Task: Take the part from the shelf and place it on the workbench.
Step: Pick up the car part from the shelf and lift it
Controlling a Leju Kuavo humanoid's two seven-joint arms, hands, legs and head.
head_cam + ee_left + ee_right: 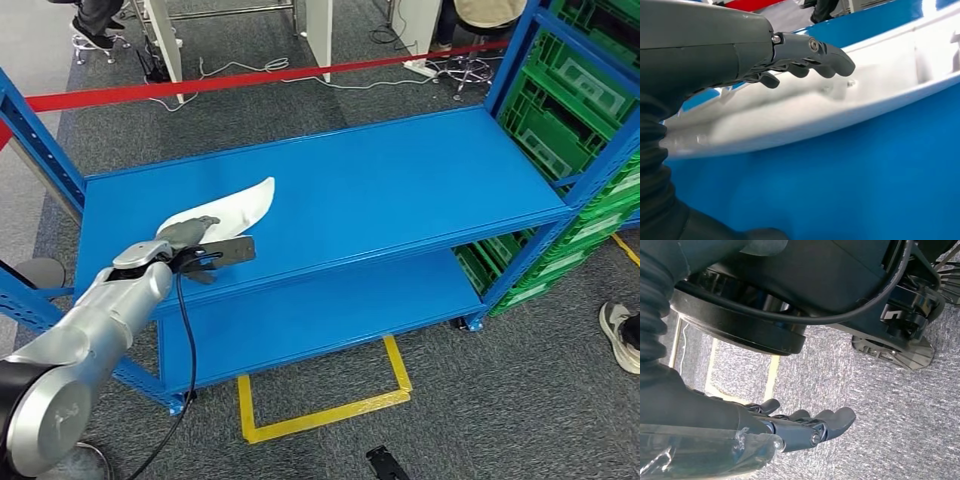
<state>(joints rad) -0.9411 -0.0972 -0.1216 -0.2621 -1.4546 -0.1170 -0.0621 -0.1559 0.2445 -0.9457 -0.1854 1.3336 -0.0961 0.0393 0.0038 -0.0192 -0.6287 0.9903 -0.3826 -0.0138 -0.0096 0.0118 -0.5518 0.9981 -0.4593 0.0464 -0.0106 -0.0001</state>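
The part point(230, 208) is a long, white, curved panel lying on the top board of the blue shelf point(392, 180), towards its left end. My left hand point(189, 248) reaches over the shelf's front edge to the part's near end. In the left wrist view its fingers point(810, 52) stretch out flat just above the part point(798, 117), and the thumb lies apart from them below, over the blue board; nothing is clasped. My right hand point(806, 427) hangs beside my body over the grey carpet, fingers extended and holding nothing.
A red tape barrier point(226, 80) runs behind the shelf. Green crates point(573, 90) fill a blue rack at the right. A yellow floor marking point(324, 410) lies under the shelf's front. A person's shoe point(623, 335) is at the right edge, and a black object point(386, 465) lies on the carpet.
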